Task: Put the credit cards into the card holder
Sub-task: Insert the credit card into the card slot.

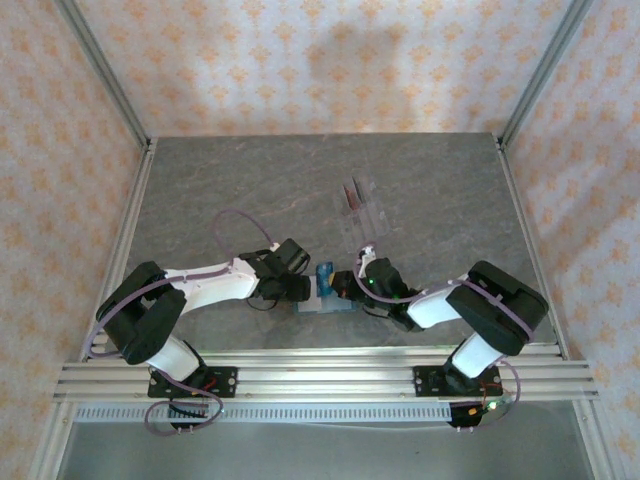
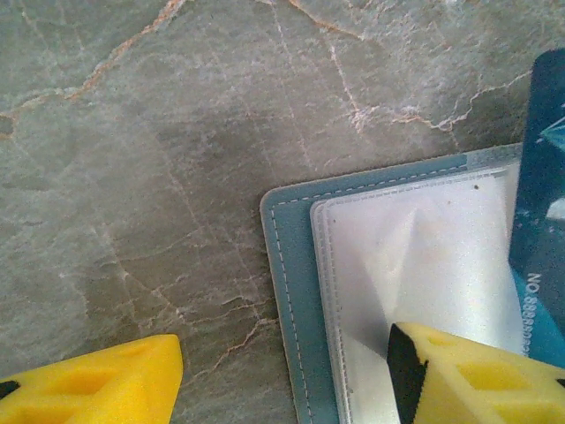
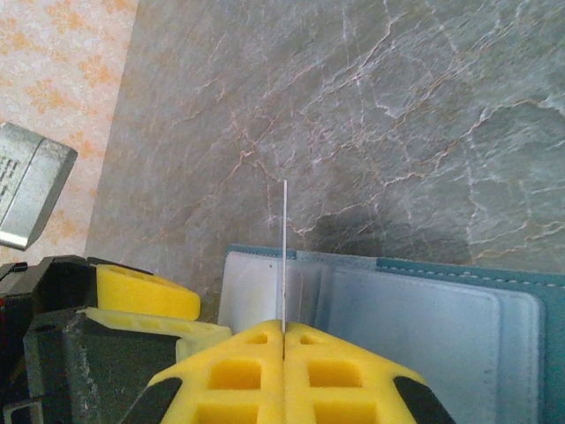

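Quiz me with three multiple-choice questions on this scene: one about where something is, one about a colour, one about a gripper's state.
1. The clear rack sits: A) beyond the card holder, farther back on the table; B) at its left edge; C) under the left arm.
2. The card over the holder is: A) orange; B) blue; C) green.
3. The right gripper is: A) wide open; B) shut on the card; C) gripping the rack.
A, top view; B, left wrist view shows blue; B, its fingers pinch the card's edge.
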{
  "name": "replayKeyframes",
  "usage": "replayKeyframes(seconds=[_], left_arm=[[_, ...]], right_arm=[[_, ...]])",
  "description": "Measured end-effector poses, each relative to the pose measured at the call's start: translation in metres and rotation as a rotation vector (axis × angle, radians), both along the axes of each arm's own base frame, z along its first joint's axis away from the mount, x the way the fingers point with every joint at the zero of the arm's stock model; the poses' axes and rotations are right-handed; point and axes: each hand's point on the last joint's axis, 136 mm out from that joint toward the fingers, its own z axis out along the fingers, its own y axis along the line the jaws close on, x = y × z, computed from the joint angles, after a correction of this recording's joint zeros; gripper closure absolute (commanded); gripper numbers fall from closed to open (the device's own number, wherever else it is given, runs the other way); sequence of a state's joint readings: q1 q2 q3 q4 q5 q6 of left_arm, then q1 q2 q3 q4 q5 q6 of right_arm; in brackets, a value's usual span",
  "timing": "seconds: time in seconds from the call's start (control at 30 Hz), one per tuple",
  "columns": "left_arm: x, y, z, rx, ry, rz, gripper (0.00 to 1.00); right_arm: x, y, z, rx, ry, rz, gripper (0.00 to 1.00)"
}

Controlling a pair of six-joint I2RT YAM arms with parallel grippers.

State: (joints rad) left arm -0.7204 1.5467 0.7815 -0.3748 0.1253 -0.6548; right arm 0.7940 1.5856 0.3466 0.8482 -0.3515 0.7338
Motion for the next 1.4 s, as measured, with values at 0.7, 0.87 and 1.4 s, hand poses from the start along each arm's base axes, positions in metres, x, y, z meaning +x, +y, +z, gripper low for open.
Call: replayKeyframes(seconds=[0.7,0.87,1.4], left_arm=[[0.0,0.0,0.0,-0.002,-0.003,0.0,0.36],[0.0,0.0,0.0,-0.002,-0.003,0.0,0.36],[-0.001,0.0,0.0,-0.003,-0.004,0.0,0.36]], right_arm=[[-0.02,-0.007,-0.011,0.007,0.003,-0.043,1.0],[-0.024,-0.004,-0.012,0.012,0.003,-0.044,1.0],[-0.03,0.011,-0.019,0.036,0.014,-0.025,1.0]])
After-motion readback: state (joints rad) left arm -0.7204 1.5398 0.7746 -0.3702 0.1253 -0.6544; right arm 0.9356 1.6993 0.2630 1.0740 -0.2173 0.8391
